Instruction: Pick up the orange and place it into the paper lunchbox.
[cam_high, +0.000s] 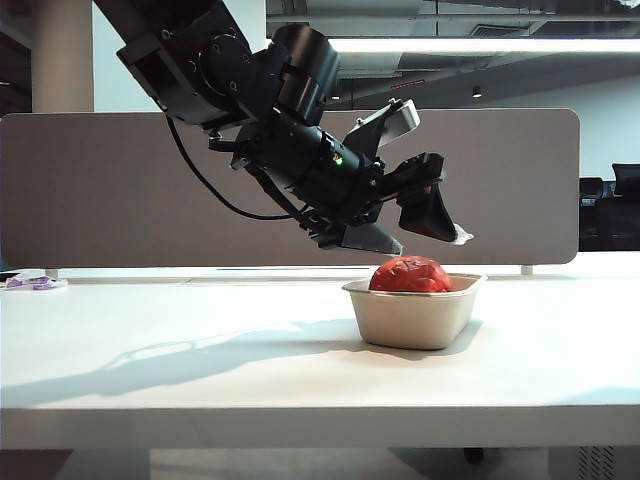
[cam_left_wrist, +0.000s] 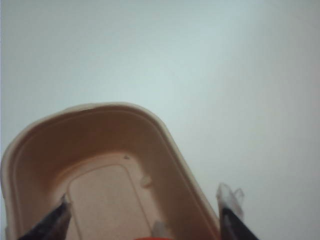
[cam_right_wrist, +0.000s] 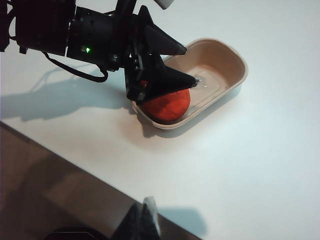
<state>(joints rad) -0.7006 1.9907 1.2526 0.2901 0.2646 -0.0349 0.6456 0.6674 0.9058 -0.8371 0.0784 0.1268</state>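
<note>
The red-orange, bumpy orange lies in the beige paper lunchbox, at the end nearer the left arm. My left gripper hangs just above it, angled down, jaws spread wide and holding nothing. In the left wrist view its fingertips stand far apart over the lunchbox, and only a sliver of the orange shows at the frame's edge. From the right wrist view the left gripper partly covers the orange. My right gripper is shut and empty, hovering over the table's edge, out of the exterior view.
A grey partition panel runs along the table's far side. A small purple object lies at the far left. In the right wrist view the table's edge borders dark floor.
</note>
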